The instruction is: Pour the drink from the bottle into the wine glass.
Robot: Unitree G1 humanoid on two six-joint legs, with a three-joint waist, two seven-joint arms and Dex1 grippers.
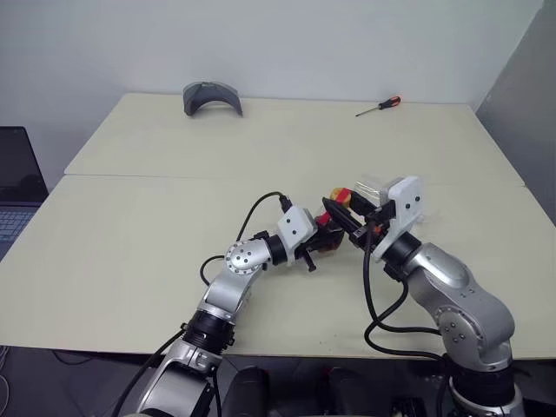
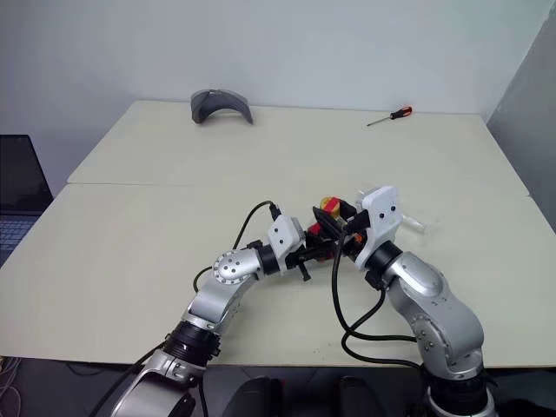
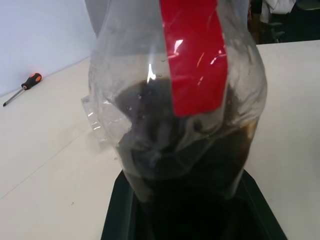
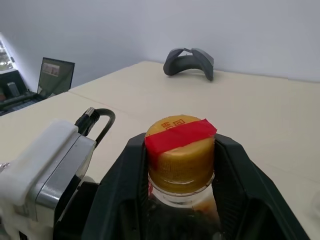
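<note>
The bottle [image 3: 175, 125] is a clear bulbous plastic one with a strip of red tape, about half full of the dark drink [image 3: 185, 170]. My left gripper [image 1: 325, 236] is shut on its body and holds it just above the table [image 1: 130, 252]. My right gripper [image 4: 181, 150] comes in from the right, its black fingers [image 4: 125, 175] pressed against both sides of the yellow cap [image 4: 181, 145], which has red tape across it. The wine glass [image 1: 368, 184] stands just behind my right wrist, mostly hidden by it.
A grey curved object [image 1: 211, 95] lies at the table's far left edge and a red-handled screwdriver [image 1: 380, 106] at the far right. A laptop [image 1: 13, 191] sits off the table's left side. A seam crosses the tabletop behind the arms.
</note>
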